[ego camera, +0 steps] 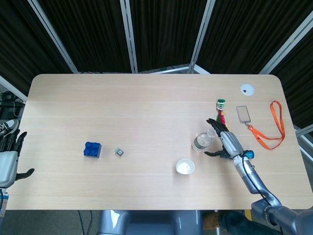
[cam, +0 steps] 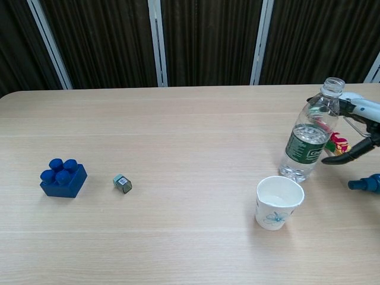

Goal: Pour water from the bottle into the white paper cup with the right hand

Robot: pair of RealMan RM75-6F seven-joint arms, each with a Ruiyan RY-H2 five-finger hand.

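Bottle (cam: 310, 139): uncapped, part full, thin slippery plastic; take at label band. My right robot hand (ego camera: 228, 143) spread wide beside it, empty. Paper cup (cam: 278, 202): light, tippy.

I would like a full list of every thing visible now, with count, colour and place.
bottle: one, clear with green label, uncapped, standing right of centre.
paper cup: one, white, in front of the bottle.
brick: one, blue, left side.
small cube: one, grey-green, right of the brick.
lanyard: one, orange, with a card holder, far right.
round disc: one, white, far right corner.
right hand: open, beside the bottle.
left hand: open, off the table's left edge.
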